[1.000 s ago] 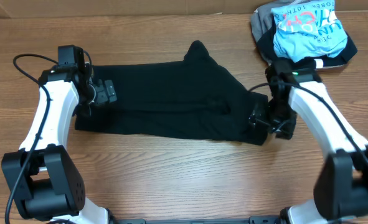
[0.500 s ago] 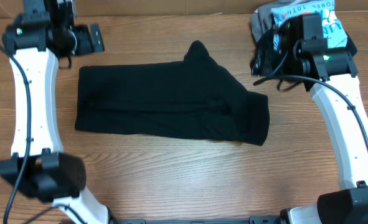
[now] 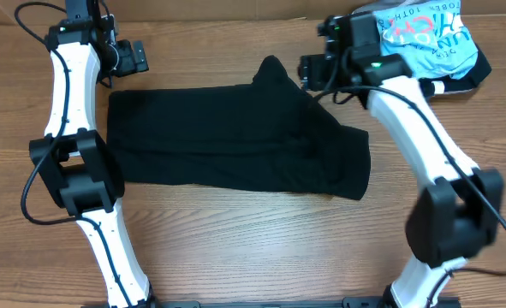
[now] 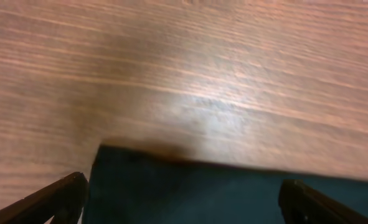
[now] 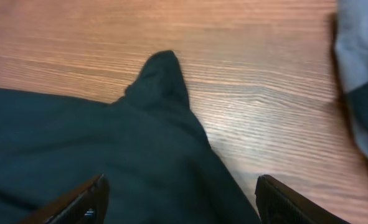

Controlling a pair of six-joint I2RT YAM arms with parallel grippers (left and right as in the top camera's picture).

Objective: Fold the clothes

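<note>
The big plain black garment of thin soft fabric [image 3: 235, 141] lies flat mid wooden table [image 3: 235, 248], 1 pointed flap poking past its far edge. The left gripper [image 3: 138, 58] and right gripper [image 3: 308, 70] hover at its far corners, both spread wide, pinching nothing. Risk: a jaw catches only the top layer (layers are hard to tell, too dark) and drags the fold apart. Count: 2 black garments, 2 grippers, 1 light-blue printed shirt [image 3: 424, 38], 1 grey garment [image 3: 360, 30]

Black garment [image 4: 202, 199] cropped, blurred
</note>
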